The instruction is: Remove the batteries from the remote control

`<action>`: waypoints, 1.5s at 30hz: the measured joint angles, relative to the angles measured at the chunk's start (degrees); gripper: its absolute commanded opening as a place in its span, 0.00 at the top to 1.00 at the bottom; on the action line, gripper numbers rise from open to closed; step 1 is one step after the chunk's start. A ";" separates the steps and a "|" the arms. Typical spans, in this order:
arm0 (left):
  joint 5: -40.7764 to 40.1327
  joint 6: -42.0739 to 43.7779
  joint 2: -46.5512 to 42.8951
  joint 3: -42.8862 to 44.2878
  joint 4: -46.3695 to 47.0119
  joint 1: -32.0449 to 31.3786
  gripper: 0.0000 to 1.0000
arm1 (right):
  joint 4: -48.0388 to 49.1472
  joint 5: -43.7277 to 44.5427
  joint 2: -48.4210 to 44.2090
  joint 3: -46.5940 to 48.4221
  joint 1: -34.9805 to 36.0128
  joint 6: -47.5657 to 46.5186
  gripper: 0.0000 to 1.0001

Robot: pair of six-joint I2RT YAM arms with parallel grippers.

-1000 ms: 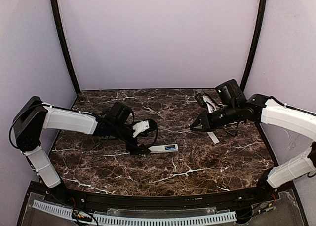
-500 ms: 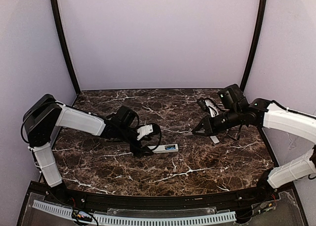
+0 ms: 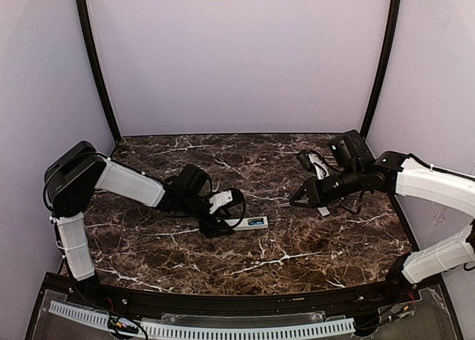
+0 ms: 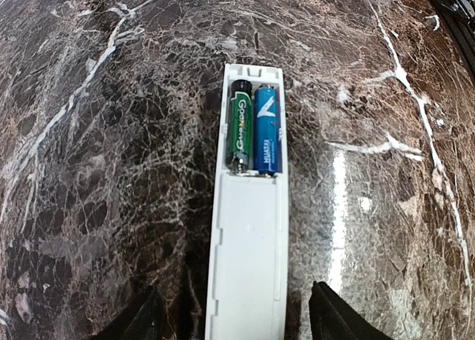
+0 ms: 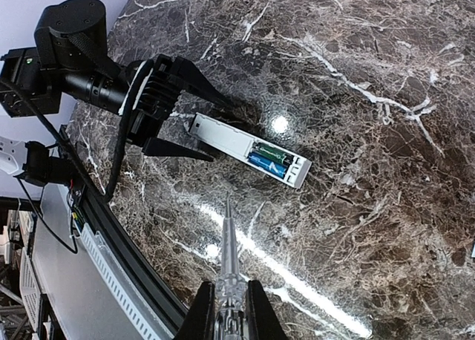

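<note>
My left gripper [image 4: 239, 324]: I am holding its jaws apart. One finger [image 4: 142, 319] is showing at the lower left of the left wrist view and the other at the lower right, straddling the covered end of the remote control [image 4: 249, 236]. Dark stone is showing in the gap on each side, so neither finger is touching the casing. In the overhead view this gripper [image 3: 217, 224] is sitting low over the table, left of centre.

My right gripper [image 5: 228, 321]: I am clamping it on a slim pointed tool [image 5: 226, 266] with a clear handle. The tool is rising from the bottom edge of the right wrist view. Its tip is pointing towards the remote control but stopping short of it, with bare marble in between. In the overhead view this gripper [image 3: 295, 200] is sitting at centre right, apart from the remote control.

The remote control is lying flat, back up, on the dark marble table [image 3: 312, 258], just below the centre of the overhead view, with its long axis running left to right. Its compartment is standing open at the end away from my left fingers. Two batteries are sitting in it lengthwise, side by side and touching. In the left wrist view the green battery [image 4: 240, 128] is on the left and the blue battery [image 4: 267, 128] is on the right.

A thin pale strip [image 3: 322, 209] is lying on the table at centre right of the overhead view, partly hidden beneath my right arm and well apart from the remote control.
</note>
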 measured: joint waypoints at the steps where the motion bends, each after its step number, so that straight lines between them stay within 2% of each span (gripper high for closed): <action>1: 0.02 -0.07 0.20 0.00 0.04 0.00 0.37 | 0.02 -0.04 -0.11 -0.20 0.00 0.00 1.00; 11: -0.20 0.52 1.18 0.35 0.61 0.00 0.49 | 0.61 -0.24 -1.81 -1.49 0.00 0.00 1.00; 22: -2.10 3.08 1.18 0.20 1.14 -0.98 0.50 | 0.74 -0.24 -2.60 -2.14 0.00 0.00 1.00; 25: -2.40 3.41 1.18 0.20 1.22 -1.07 0.58 | 0.74 -0.26 -2.91 -2.27 0.00 0.00 1.00; 27: -2.62 3.63 1.18 0.20 1.29 -1.11 0.71 | 0.74 -0.24 -2.97 -2.34 0.00 0.00 1.00; 33: -2.99 4.28 1.16 0.20 1.49 -1.40 0.97 | 0.70 -0.24 -3.21 -2.45 0.00 0.00 1.00; 40: -6.62 3.37 -1.73 0.22 -1.95 -2.25 1.00 | -0.57 0.55 -3.41 -2.25 0.00 -0.46 1.00; 45: -12.17 2.27 -7.67 1.05 -5.29 -2.69 1.00 | -3.61 1.66 -3.08 0.33 0.00 -1.75 1.00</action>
